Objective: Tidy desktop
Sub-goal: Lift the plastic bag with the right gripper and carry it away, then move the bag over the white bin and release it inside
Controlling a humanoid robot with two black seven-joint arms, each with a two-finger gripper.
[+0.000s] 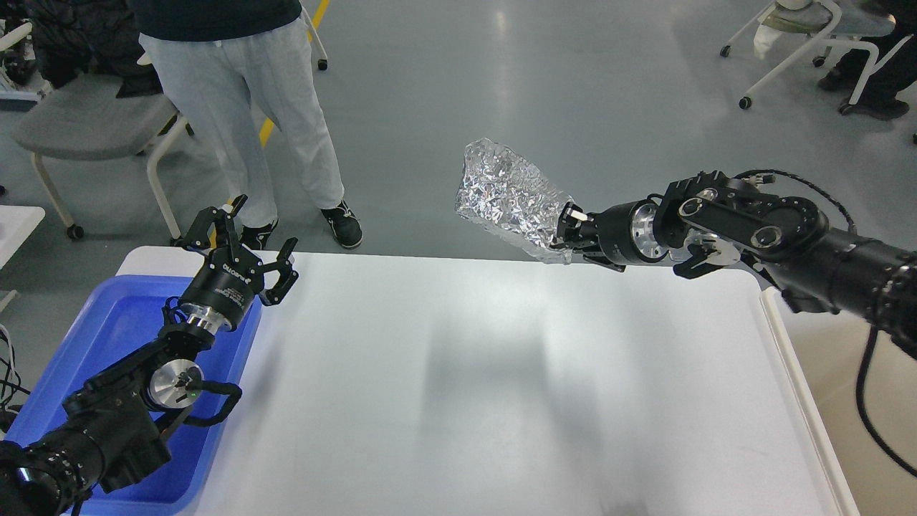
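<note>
The white desktop (444, 401) fills the lower middle of the head view. My right gripper (566, 228) is shut on the edge of a crumpled silver foil bag (507, 193) and holds it high above the desktop's far edge. My left gripper (240, 240) is open and empty, raised above the far corner of the blue bin (86, 344) at the left.
A beige-white bin (809, 401) stands at the desktop's right edge. A person in grey trousers (243, 107) stands beyond the far left corner. Chairs stand on the grey floor at back left (86, 122) and back right (802, 43).
</note>
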